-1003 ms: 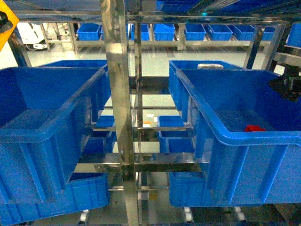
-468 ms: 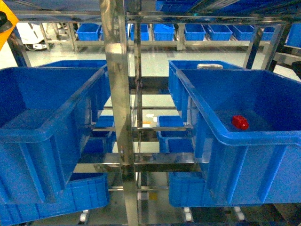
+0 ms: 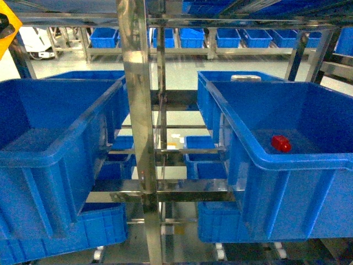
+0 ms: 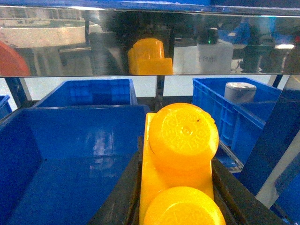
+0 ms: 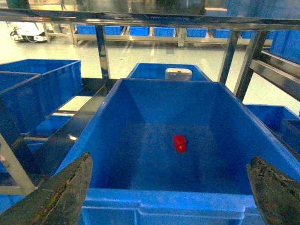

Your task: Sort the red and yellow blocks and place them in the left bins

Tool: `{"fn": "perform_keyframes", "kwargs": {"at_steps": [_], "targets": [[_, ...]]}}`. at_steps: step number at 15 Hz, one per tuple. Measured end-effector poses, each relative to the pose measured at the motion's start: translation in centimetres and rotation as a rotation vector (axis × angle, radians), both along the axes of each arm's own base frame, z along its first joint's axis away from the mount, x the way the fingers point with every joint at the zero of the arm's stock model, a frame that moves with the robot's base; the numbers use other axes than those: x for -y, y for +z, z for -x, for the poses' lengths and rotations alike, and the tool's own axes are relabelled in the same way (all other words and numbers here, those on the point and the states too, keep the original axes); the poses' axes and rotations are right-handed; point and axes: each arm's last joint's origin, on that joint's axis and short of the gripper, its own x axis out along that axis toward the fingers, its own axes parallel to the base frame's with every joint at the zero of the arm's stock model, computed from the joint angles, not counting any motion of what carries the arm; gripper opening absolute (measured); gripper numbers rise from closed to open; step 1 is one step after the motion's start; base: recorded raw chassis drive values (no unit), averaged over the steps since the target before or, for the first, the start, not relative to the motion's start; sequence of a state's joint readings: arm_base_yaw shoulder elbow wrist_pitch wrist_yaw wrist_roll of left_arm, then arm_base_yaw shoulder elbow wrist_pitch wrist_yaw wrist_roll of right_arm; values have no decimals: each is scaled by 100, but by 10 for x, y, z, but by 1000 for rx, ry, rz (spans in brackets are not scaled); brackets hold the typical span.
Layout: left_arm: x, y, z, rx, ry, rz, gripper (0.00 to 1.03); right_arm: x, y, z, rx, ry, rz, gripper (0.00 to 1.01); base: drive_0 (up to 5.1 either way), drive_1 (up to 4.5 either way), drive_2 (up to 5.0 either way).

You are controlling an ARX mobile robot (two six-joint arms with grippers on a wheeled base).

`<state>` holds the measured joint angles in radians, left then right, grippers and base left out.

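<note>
The yellow block (image 4: 183,136), orange-yellow with two round studs, sits between the black fingers (image 4: 119,197) of my left gripper (image 4: 176,187), which is shut on it. It hangs above the inside of a large blue bin (image 4: 70,154). The red block (image 3: 281,143) (image 5: 179,143) lies alone on the floor of the right-hand blue bin (image 3: 287,160) (image 5: 164,201). My right gripper (image 5: 171,192) is open and wide, just outside that bin's near rim, holding nothing. The left blue bin (image 3: 55,138) shows nothing inside it in the head view. Neither gripper clearly shows in the head view.
A shiny steel rack post (image 3: 138,110) stands between the two bins. A steel shelf beam (image 4: 150,42) runs close above the left gripper and mirrors the yellow block. More blue crates sit below and behind. A white cylinder (image 3: 246,78) lies behind the right bin.
The right gripper, seen above the right bin's far side a second ago, has pulled back out of the head view. The red block shifted left and now rests on the bin floor.
</note>
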<state>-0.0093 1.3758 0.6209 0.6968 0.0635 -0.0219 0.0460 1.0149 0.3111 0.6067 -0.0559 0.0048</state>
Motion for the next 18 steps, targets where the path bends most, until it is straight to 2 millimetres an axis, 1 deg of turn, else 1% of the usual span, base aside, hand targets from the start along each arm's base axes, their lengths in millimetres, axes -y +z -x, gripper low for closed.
{"fn": "perform_keyframes", "kwargs": {"at_steps": [1,2,3,5,7,8,10,13,16,18], "targets": [[0,0,0,0,0,0,27,-3,5,16,10,-9,-9,98,0,0,0],[0,0,0,0,0,0,27,-5,10,25,42,-25,-3,98,0,0,0],[0,0,0,0,0,0,27,-5,15,29,86,-35,1,98,0,0,0],[0,0,0,0,0,0,27,-5,16,29,88,-43,1,98,0,0,0],[0,0,0,-3,-1,0,27,-5,12,27,56,-46,7,98,0,0,0],[-3,-3,0,-29,2,0,27,-5,12,27,61,-46,7,98,0,0,0],[-11,-20,-6,-95,33,0,27,-5,13,27,65,-46,7,98,0,0,0],[-25,-41,-18,-135,81,3,27,-5,12,27,64,-46,7,98,0,0,0],[-40,-70,-40,-198,92,12,27,-5,12,27,64,-46,7,98,0,0,0],[-58,-82,-55,-211,126,21,27,-5,12,27,64,-46,7,98,0,0,0]]}}
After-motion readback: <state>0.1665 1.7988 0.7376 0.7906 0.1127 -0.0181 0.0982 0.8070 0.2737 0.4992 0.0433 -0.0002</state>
